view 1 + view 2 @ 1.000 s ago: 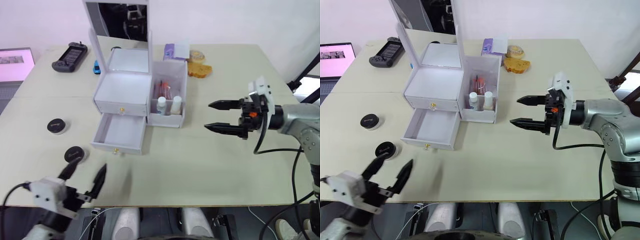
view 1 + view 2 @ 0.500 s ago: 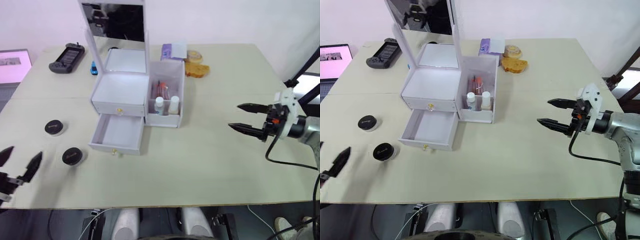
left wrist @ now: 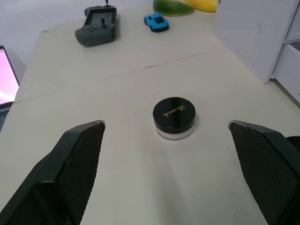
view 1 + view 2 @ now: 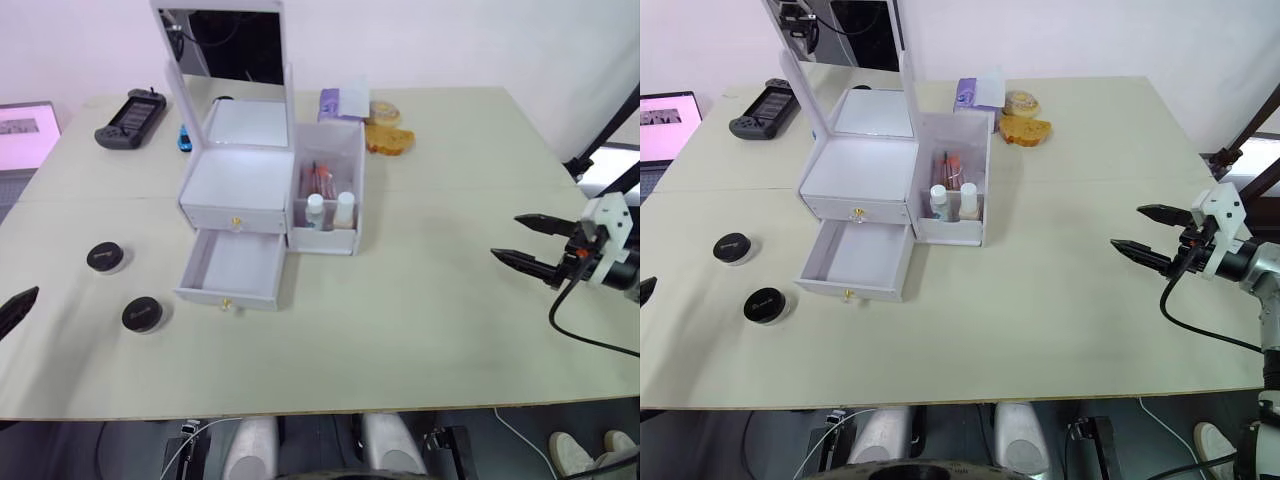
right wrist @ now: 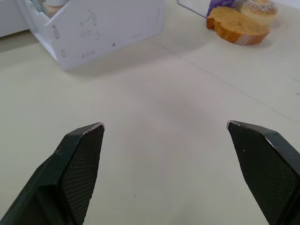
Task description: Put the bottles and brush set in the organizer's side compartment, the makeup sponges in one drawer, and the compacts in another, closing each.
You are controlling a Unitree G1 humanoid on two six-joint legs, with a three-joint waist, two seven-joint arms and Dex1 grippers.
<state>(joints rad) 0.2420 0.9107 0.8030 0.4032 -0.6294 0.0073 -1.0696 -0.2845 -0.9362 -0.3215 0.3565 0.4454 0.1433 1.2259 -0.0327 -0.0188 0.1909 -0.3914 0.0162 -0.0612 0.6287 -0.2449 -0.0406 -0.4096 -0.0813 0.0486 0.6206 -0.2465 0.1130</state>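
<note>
The organizer (image 4: pixel 262 215) stands mid-table toward the far side, mirror lid upright, upper drawer (image 4: pixel 236 213) shut, lower drawer (image 4: pixel 234 270) pulled out toward the near edge and looking empty, presumably left open to take the compacts. The side compartment (image 4: pixel 330 190) on its right already holds the two bottles (image 4: pixel 330 210) at its near end behind the low divider, with the brush set (image 4: pixel 320 180) standing behind them, so that part looks done. No sponges lie loose on the table; likely they sit in the shut upper drawer, but that can't be confirmed. The two compacts are on the table left of the organizer: one (image 4: pixel 105 257) farther left, the other (image 4: pixel 143 316) nearer the front edge, close to the open drawer but apart from it. Left gripper (image 3: pixel 168 187) is spread wide, empty, low at the left near edge, one compact straight ahead between its fingers in the wrist view but well short of contact — reads as lined up for a pick. Right gripper (image 4: pixel 530 245) is also splayed, empty, hovering over bare table at the far right, well apart from the organizer, probably parked out of the way. Non-task items: purple tissue pack (image 4: pixel 335 102) and bread (image 4: pixel 390 140) beyond the organizer, game controller (image 4: pixel 130 103) and blue toy car (image 4: pixel 186 137) far left.
</note>
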